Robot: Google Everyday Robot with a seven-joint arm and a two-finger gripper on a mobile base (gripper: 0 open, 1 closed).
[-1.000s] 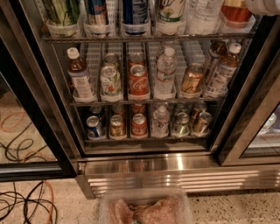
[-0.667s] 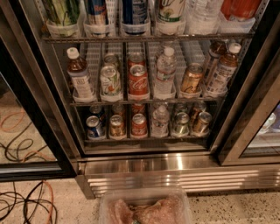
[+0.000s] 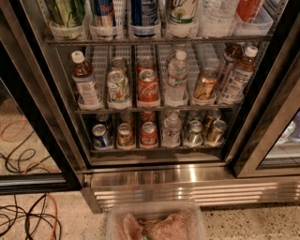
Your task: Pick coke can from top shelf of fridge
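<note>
currently the coke can is seen in a clear holder at the right end of the top shelf of the fridge. the gripper is not shown, so its grasp cannot be told.

Claw outside the camera view, along with every other part of the robot's own body

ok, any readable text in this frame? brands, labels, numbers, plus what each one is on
"Coca-Cola", white script, only roughly legible: red can at the front of the middle rack.
White label with a dark printed block: brown bottle, too small to read.
Lettering on the blue can on the upper rack: blurred, unreadable.
All other cans and bottles: blurred, unreadable.
No signs or numbers legible.
Gripper: not in view.
</note>
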